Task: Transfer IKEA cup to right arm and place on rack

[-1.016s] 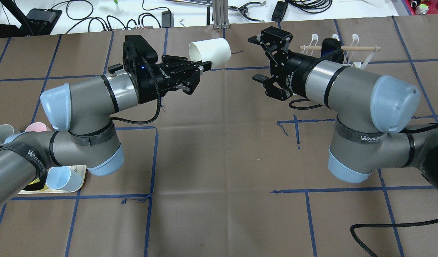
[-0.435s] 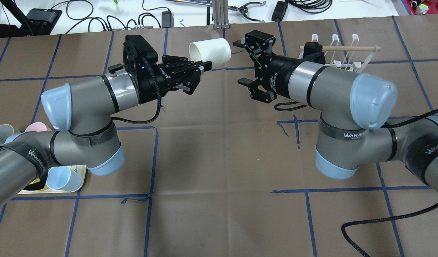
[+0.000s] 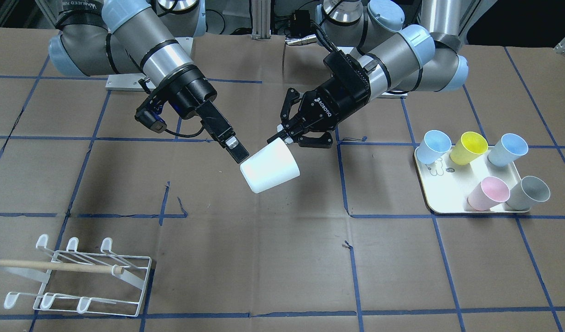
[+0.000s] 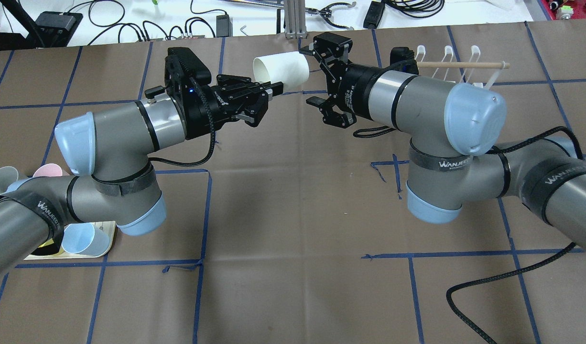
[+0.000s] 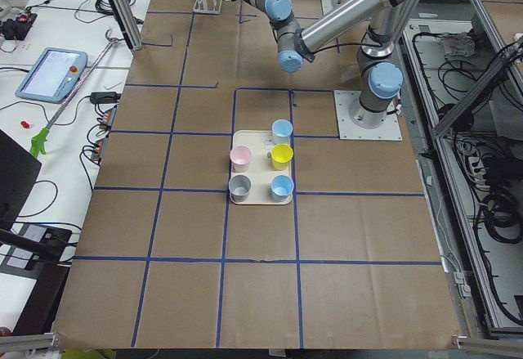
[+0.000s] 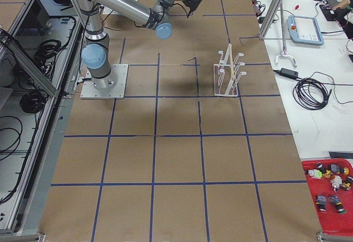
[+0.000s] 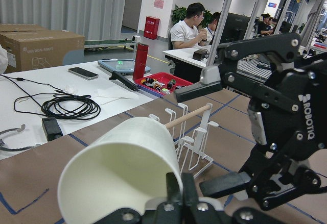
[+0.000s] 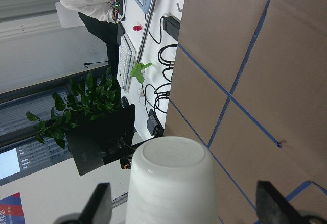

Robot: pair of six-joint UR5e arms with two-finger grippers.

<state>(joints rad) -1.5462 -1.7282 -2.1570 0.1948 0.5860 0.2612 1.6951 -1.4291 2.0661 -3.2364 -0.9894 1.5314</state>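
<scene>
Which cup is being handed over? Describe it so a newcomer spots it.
Look above the middle of the table. A tilted cup hangs there, rim pinched by the left gripper. Unlike the coloured cups on the tray, it is white and airborne.

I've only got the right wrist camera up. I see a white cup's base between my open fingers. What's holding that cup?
Observer: The left gripper is shut on the white cup at its rim. The cup lies sideways in the air.
Operator: How far on is my gripper?
Observer: In the overhead view the right gripper is open, with its fingertips about level with the cup's base.
Operator: Where's the rack?
Observer: The rack stands on the table on the robot's right side, well apart from the cup.
</scene>
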